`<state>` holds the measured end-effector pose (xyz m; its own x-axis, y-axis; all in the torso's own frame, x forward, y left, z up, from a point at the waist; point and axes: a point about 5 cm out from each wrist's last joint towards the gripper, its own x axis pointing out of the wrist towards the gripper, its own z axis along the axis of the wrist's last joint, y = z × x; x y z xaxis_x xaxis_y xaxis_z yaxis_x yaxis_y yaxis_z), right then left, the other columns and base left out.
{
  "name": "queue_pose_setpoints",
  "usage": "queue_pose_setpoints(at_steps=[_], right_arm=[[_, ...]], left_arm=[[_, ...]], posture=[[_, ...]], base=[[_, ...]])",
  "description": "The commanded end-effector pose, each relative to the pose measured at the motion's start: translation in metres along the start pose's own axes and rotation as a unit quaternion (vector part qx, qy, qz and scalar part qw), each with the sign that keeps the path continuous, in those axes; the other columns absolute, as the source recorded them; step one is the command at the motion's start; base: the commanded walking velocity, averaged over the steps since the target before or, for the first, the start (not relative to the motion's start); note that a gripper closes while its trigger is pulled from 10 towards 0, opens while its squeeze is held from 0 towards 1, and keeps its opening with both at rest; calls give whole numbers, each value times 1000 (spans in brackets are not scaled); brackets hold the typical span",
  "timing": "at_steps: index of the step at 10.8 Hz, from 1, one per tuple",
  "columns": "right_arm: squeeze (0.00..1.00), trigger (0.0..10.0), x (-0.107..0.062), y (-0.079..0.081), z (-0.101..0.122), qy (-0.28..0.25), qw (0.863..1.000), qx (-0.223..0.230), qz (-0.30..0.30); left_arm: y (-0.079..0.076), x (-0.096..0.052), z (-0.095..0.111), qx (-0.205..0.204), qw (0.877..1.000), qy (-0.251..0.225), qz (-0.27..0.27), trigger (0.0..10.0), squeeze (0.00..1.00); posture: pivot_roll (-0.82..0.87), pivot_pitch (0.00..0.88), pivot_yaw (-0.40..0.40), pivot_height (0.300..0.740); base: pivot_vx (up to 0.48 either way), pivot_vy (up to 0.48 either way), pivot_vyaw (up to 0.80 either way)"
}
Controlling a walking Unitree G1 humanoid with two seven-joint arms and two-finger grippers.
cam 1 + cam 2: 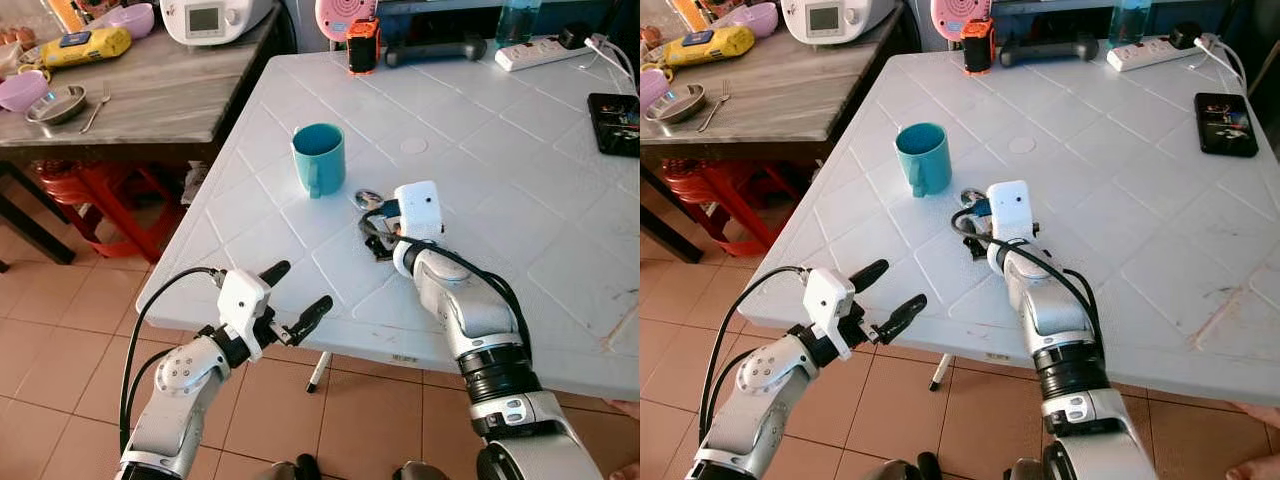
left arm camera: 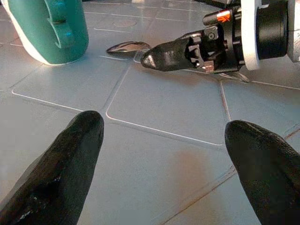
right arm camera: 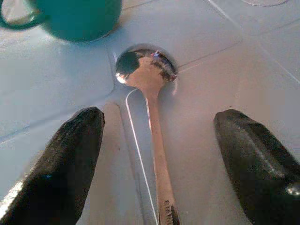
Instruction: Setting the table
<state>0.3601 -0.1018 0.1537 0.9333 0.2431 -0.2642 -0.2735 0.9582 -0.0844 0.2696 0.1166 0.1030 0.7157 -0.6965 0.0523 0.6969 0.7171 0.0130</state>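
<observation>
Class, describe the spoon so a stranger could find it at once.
Find the white table, then the teal mug on it. Just beside the mug lies the spoon, flat between the right hand's open fingers: the one shiny metal thing there.

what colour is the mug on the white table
Teal, clearest in the left eye view: the mug.

Far edge of white desk [image 1: 470,120]: orange-black gadget [image 1: 363,45], white power strip [image 1: 543,53], black phone [image 1: 614,123] at rt edge; wooden side desk [image 1: 160,95] w/ yellow box [image 1: 85,46], steel bowl [image 1: 56,104], fork [image 1: 96,106]; red stool [image 1: 95,195] below.
</observation>
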Motion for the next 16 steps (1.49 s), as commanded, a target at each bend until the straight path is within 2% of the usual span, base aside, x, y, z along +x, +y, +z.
queue_pose_setpoints(at_steps=[1, 3, 5, 8, 10, 16], right_arm=[[0, 0, 1, 21, -8, 25, 998, -14, 48], [0, 0, -1, 25, -11, 32, 997, -35, 60], [0, 0, -1, 25, -18, 47, 996, -36, 61], [0, 0, -4, 19, -26, 64, 997, -14, 42], [0, 0, -10, 17, -39, 75, 997, 16, 23], [0, 0, -15, 13, -52, 88, 995, 44, 12]], left_arm=[[2, -5, -4, 4, 1000, 15, 6, 10000, 0], [3, -6, -4, 6, 1000, 18, 7, 10000, 0], [4, -7, -5, 8, 1000, 21, 9, 10000, 0], [4, -8, -5, 11, 1000, 25, 10, 10000, 0], [4, -7, -6, 11, 1000, 26, 11, 10000, 0], [6, -6, -6, 16, 999, 30, 11, 10000, 0]], posture=[[-137, 154, 165, 740], [-134, 156, 167, 740], [-130, 159, 170, 740], [-129, 160, 172, 740], [-134, 161, 173, 740], [-127, 162, 181, 740]], base=[[0, 0, 0], [0, 0, 0], [0, 0, 0], [0, 0, 0], [0, 0, 0], [0, 0, 0]])
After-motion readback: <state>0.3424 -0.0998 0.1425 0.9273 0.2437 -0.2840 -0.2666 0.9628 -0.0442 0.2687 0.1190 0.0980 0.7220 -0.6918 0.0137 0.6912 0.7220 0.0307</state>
